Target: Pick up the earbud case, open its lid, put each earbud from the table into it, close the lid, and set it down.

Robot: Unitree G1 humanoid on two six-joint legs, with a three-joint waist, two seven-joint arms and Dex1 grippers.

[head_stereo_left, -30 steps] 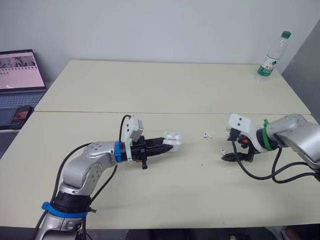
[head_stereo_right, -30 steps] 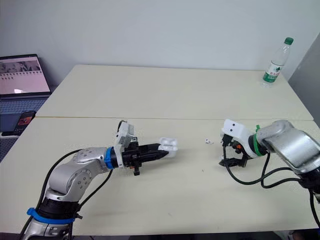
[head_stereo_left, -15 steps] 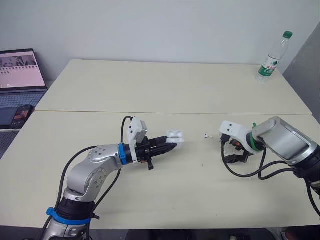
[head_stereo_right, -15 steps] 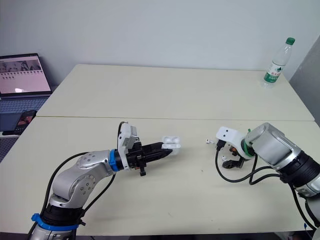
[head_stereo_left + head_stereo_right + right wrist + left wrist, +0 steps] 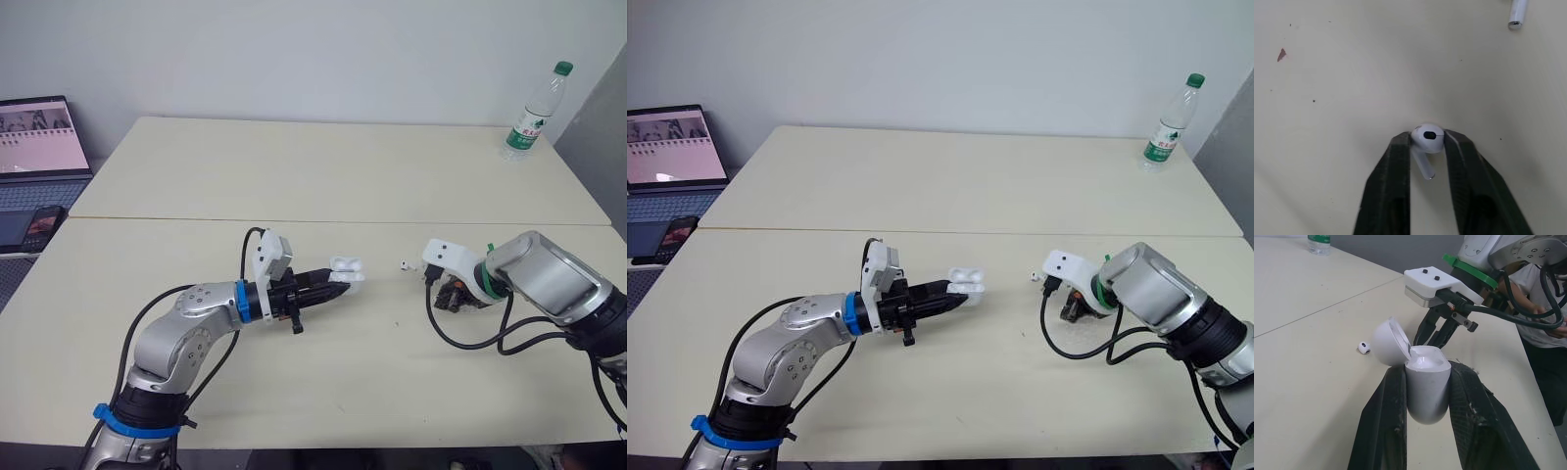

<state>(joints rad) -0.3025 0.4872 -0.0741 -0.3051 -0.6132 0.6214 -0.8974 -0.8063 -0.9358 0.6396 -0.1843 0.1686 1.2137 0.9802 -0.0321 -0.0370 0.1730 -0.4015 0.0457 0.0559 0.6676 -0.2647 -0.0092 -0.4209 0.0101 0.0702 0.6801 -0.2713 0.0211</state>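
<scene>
My left gripper (image 5: pixel 338 278) is shut on the white earbud case (image 5: pixel 346 268), held just above the table's middle with its lid (image 5: pixel 1390 340) tipped open. In the left wrist view the case (image 5: pixel 1422 382) sits between both fingers. To the right, my right gripper (image 5: pixel 454 297) points down at the table. In the right wrist view its fingers (image 5: pixel 1396 166) are shut on a white earbud (image 5: pixel 1426 134) that rests on the tabletop. A second earbud (image 5: pixel 405 264) lies loose on the table between the two grippers.
A water bottle (image 5: pixel 534 110) stands at the far right corner. A laptop (image 5: pixel 39 147) and a phone (image 5: pixel 39 225) sit beyond the table's left edge. A person (image 5: pixel 1542 333) is at the table's side behind my right arm.
My right gripper has swung in towards the loose earbuds and gone from open to shut on one earbud. The left gripper still holds the open case and has edged slightly right.
</scene>
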